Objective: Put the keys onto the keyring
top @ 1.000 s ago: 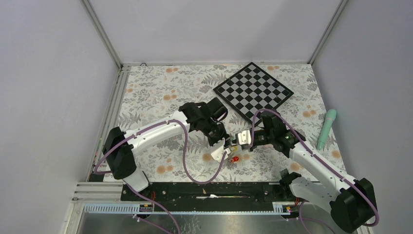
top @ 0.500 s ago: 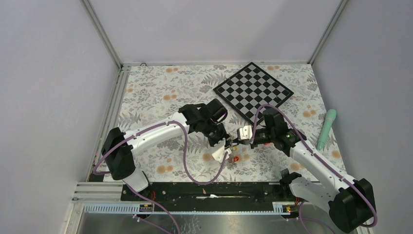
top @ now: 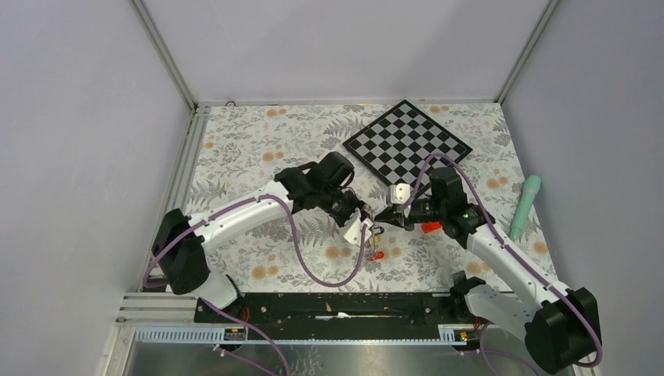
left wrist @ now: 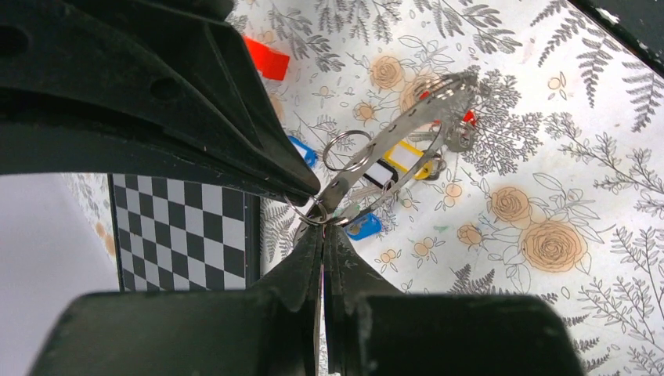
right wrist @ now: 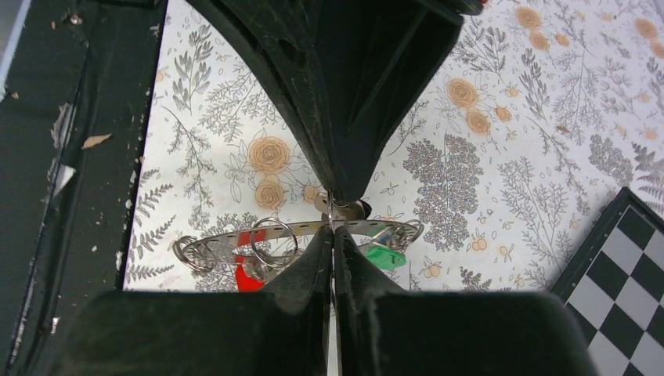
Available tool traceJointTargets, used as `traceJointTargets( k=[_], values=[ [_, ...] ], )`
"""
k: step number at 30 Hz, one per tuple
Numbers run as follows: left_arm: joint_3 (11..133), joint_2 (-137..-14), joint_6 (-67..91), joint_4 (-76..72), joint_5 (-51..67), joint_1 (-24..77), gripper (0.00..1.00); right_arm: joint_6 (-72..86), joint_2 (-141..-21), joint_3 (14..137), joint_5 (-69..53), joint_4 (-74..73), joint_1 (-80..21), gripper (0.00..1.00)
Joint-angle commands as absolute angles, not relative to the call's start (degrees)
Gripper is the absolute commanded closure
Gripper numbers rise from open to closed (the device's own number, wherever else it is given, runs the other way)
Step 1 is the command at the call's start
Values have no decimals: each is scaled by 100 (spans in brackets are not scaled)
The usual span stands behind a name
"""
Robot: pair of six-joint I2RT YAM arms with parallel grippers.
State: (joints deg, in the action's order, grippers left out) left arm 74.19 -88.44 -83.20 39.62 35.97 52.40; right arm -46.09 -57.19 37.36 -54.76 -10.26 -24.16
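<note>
My left pincer (left wrist: 322,229) is closed tight on the rim of the keyring (left wrist: 395,133). My right pincer (right wrist: 332,232) is closed on the same rim from the opposite side, so the tips nearly meet. The keyring hangs between them in the air above the desk (left wrist: 564,196), near its middle and in front of the chequered board (top: 407,146).

The keyring looks like a thin, stiff metal band. I judge it light, hard and slick, so it could easily twist or slide out of a flat pinch. The rim is the only place to hold it, and I should grip squarely across the band, away from the small wire loops.

The keys (left wrist: 407,163) dangle from those loops with their tags below, a blue tag (left wrist: 365,227) and a green tag (right wrist: 384,257) among them. They are light and loose, and I expect they will swing and clatter with any tilt. I would grip a key by its plastic tag rather than its blade.

No box, tray or bowl is in view. The keyring itself is the only holder, and I cannot tell exactly how many keys it carries.
</note>
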Motion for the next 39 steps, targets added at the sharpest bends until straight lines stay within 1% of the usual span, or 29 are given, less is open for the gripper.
traceJointTargets(
  k=[1,7,13,15,20,28,32,35,39],
  values=[
    [7240,-8623,-7589,3475,4000,5161,100,-3733,-5727,4129,-5756,-107,-2285,100],
    [7039,-8551,-6817,2793,4069,4996,100,-3063,-5781,4172,-5809,299,-2194,100],
    [6936,-8501,-6130,2239,3881,4948,100,-2550,-5860,4175,-5747,613,-2154,100],
    [6935,-8499,-5833,2084,3819,4939,97,-2406,-5884,4182,-5700,697,-2153,100],
    [6959,-8502,-5221,1809,3624,4926,85,-2307,-5917,4219,-5637,721,-2153,100],
    [6848,-8271,-5151,1792,3635,4789,62,-2387,-5933,4276,-5590,628,-2145,100],
    [6790,-8085,-5006,1733,3645,4642,46,-2632,-5933,4355,-5605,384,-2145,100],
    [6817,-7978,-4836,1714,3793,4487,41,-2859,-5946,4409,-5671,161,-2144,100],
    [6975,-7924,-4527,1823,3984,4393,38,-3122,-5933,4436,-5874,-171,-2145,100]
  ],
)
